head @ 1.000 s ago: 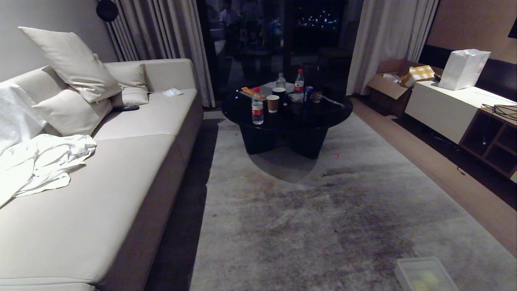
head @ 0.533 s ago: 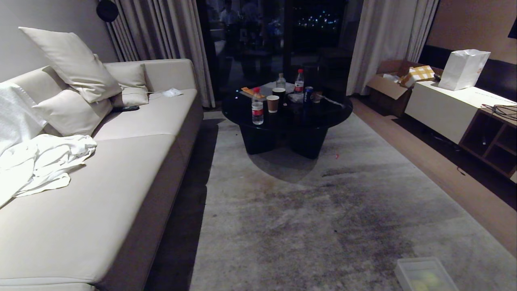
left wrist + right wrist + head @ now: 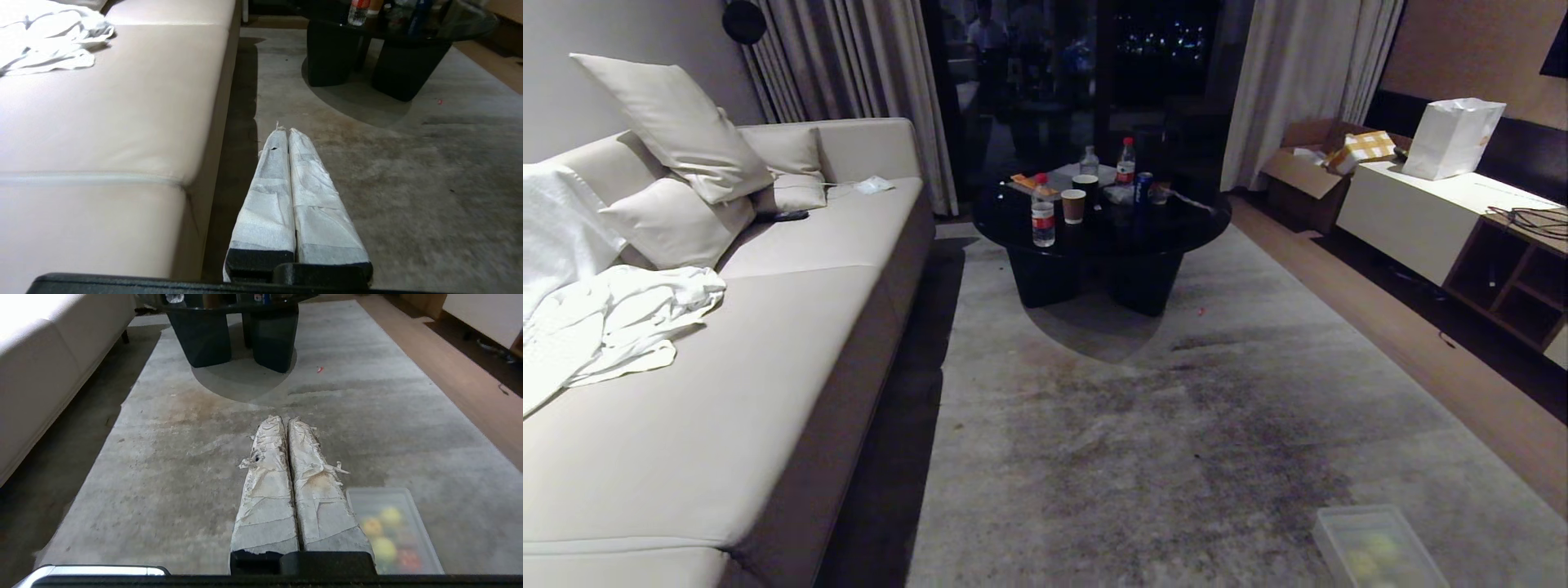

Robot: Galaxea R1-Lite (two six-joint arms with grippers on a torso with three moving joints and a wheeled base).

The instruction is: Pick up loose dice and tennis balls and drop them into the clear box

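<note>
- clear box (image 3: 1376,549) sits on grey rug (image 3: 1160,425), lower right corner of head view, partly cut by bottom edge
- in right wrist view the clear box (image 3: 392,528) lies lower right of frame, just beside the gripper fingers; blurred contents: yellow-green round shapes, likely tennis balls (image 3: 390,516), plus a reddish blob, too soft to tell which dice
- no loose dice or balls made out on the rug; tiny red speck (image 3: 1201,311) near the table base, too small to identify
- right gripper (image 3: 284,421) centre of its wrist view, tape-wrapped fingers pressed together, nothing between them, held above the rug
- left gripper (image 3: 286,131) centre of its wrist view, wrapped fingers together, empty, above the rug edge next to the sofa front
- neither arm shows in head view
- beige sofa (image 3: 768,327) fills left side of head view, cushions upper left, white cloth (image 3: 613,322) crumpled on the seat at left edge
- round black coffee table (image 3: 1098,237) upper centre, bottles and cups on top
- white cabinet (image 3: 1413,212) upper right, white paper bag (image 3: 1450,139) on it
</note>
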